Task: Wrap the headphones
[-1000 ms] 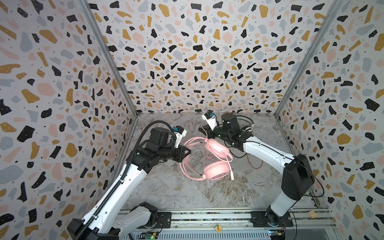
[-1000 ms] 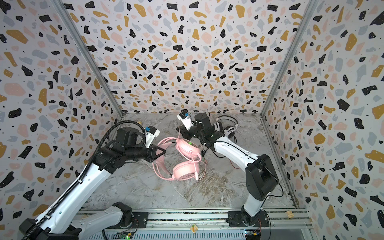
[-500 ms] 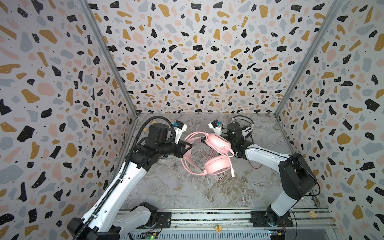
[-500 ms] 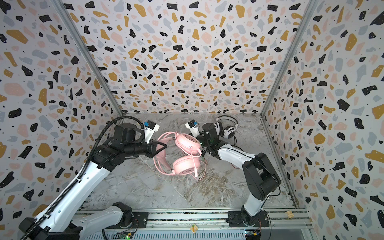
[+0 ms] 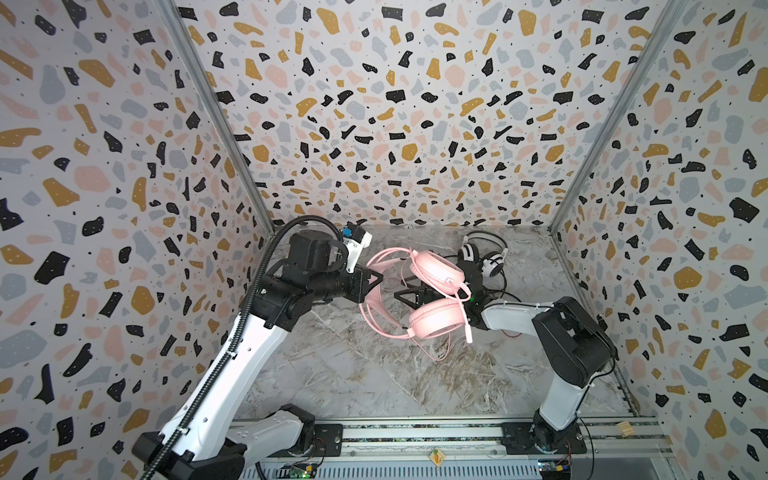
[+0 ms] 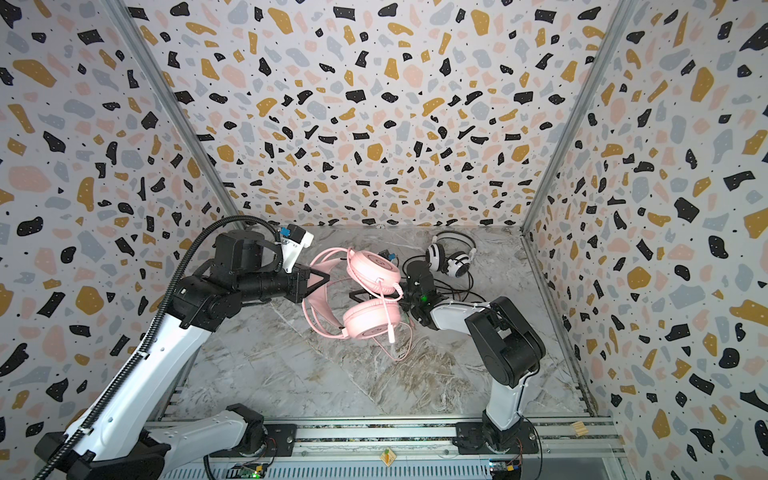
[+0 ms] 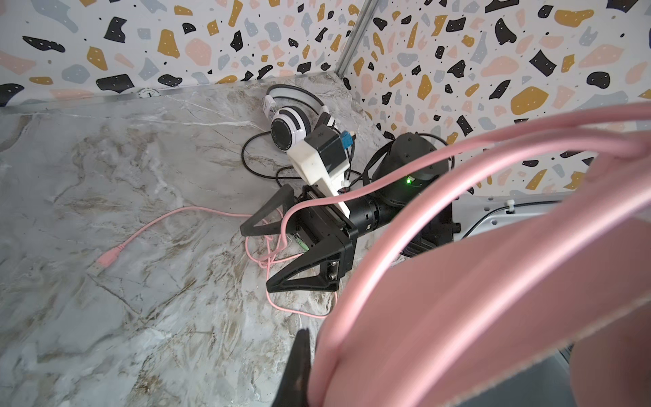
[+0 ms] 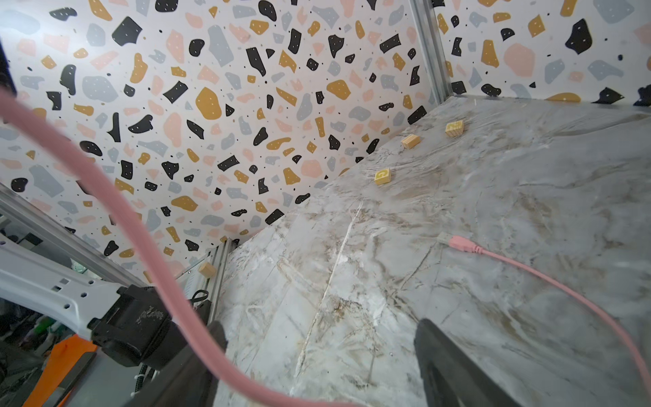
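The pink headphones [image 5: 436, 325] [image 6: 370, 323] hang above the table, and my left gripper [image 5: 376, 283] [image 6: 322, 280] is shut on their headband [image 7: 458, 282]. Their pink cord [image 7: 158, 222] [image 8: 148, 246] trails down to the marble, ending in a plug [image 7: 105, 260] [image 8: 458, 244]. My right gripper [image 5: 405, 291] [image 7: 259, 259] [image 8: 322, 338] is low, under the ear cups, open and holding nothing. The cord drapes across one of its fingers. The white-and-black headphones [image 5: 482, 258] [image 6: 451, 259] [image 7: 292, 123] lie at the back right with their black cord loose.
Small wooden blocks [image 8: 382, 176] [image 8: 410, 141] [image 8: 454, 128] lie on the marble along the left wall. Patterned walls close in the table on three sides. The arm bases sit on the front rail [image 5: 415, 436], and the left arm [image 8: 53, 292] stands at the front left.
My right gripper has opened, let go of the pink headphones and dropped lower under the ear cups. The left gripper has lifted the headphones.
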You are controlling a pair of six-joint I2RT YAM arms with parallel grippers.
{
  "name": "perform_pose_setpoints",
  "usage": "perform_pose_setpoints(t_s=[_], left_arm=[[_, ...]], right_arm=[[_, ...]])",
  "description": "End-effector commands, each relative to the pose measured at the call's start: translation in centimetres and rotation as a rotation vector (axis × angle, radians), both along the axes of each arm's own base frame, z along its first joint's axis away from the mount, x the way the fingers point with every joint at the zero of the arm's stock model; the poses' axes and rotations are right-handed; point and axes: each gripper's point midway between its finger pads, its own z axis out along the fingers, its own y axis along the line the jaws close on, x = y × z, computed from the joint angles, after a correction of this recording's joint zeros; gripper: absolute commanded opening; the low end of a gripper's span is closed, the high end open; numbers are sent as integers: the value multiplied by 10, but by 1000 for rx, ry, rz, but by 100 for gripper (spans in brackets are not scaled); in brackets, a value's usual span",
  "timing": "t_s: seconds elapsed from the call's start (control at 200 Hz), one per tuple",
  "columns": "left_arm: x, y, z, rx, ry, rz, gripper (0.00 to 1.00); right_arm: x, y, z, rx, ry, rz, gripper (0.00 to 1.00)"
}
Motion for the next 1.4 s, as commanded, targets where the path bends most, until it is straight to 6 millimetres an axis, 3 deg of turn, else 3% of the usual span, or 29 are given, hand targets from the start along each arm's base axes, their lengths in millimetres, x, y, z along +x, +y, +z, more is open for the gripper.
perform_pose_setpoints(t_s=[0.0, 0.09, 0.245, 0.471, 0.556, 0.746, 0.901, 0.981, 1.261, 1.392], left_arm=[[0, -4, 23, -32, -46, -17, 0], [0, -5, 30, -52, -51, -15, 0], [-1, -8, 42, -74, -63, -35, 0], [0, -5, 51, -55, -72, -24, 0], [1, -1, 58, -55, -95, 4, 0], [16, 14, 69, -30, -143, 97, 0], [40, 28, 69, -34, -169, 209, 0], [56, 41, 73, -62, -186, 301, 0], [104, 91, 105, -231, -288, 608, 0], [121, 110, 102, -203, -299, 703, 0]], right_arm=[[-3, -11, 18, 45, -56, -10, 86], [0, -11, 14, 44, -52, -6, 86], [4, 12, 5, 42, -54, 42, 86], [16, 31, -29, 46, -10, 65, 80], [18, 31, -38, 57, 19, 75, 63], [10, 1, -39, 75, 25, 14, 14], [-1, -22, -31, 64, 18, -41, 0], [-8, -29, -28, 48, 22, -59, 0], [-36, -41, -45, -141, 19, -136, 0], [-46, -52, -39, -245, -58, -221, 0]])
